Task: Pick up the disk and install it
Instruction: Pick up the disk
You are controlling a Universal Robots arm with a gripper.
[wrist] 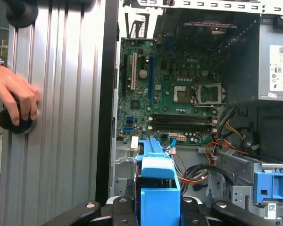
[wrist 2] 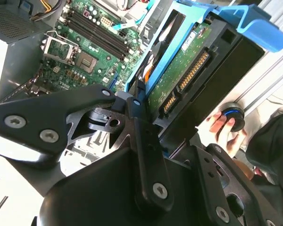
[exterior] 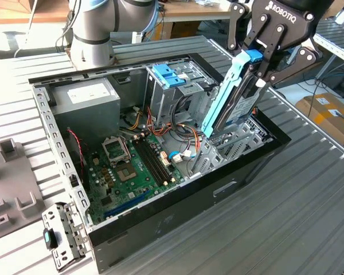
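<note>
In the exterior view the gripper [exterior: 254, 73], its black body carrying white lettering, sits high toward the exterior view's right, clamped on the upper end of the disk [exterior: 232, 109]. The disk hangs on edge and tilted, its lower end at the open bay along the side of the computer case [exterior: 160, 229]; whether it is inside cannot be told. The case lies open on a ribbed metal table [exterior: 286, 217] with bare room around it. A white sticker [exterior: 89, 91] marks the grey power supply [exterior: 83, 114], and a light-blue bracket [exterior: 169, 74] tops the drive cage beside the disk. In the second wrist view the fingers [wrist 2: 137, 106] press the disk's blue rail, its green circuit board [wrist 2: 184, 70] faces the camera, and a person's hand [wrist 2: 219, 127] holds a black knob [wrist 2: 233, 117] beyond the case wall. In the first wrist view the disk [wrist: 155, 188] sits between the jaws with the motherboard [wrist: 174, 89] beyond it, its print too small to tell except for the name DELL. The hand [wrist: 14, 94] rests on the knob [wrist: 14, 123] outside the case's black rim.
</note>
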